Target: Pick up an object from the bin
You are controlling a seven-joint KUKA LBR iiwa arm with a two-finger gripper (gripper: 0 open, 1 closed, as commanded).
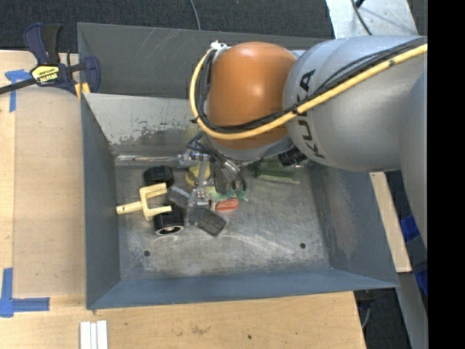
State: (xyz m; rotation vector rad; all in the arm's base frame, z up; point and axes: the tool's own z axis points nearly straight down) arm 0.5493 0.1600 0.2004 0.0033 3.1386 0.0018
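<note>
The jaws hang low under the arm's [363,86] orange cover [247,86], down among a small cluster of things near the middle of the bin [102,195]. Whether they are spread or pressed together I cannot tell, as the metal parts there blur into the clutter. Nearest to them are a dark grey block [212,224], lying tilted just below and toward the near wall, and a small red piece [227,204] just beside them on the right; whether either is touched is not clear. The bin's floor is bare grey metal, scuffed and scratched, with sloping walls all round, and beyond the far rim lies a dark floor [145,2]. To the left of the cluster sits a cream plastic toy piece [149,201] with a peg pointing left, a black wheel [158,174] just behind it and a second black wheel [168,226] just in front. A green thing [280,173] lies partly hidden under the arm on the right. A yellow cable [240,131] loops round the orange cover, and the arm's bulk hides the back right of the bin.
</note>
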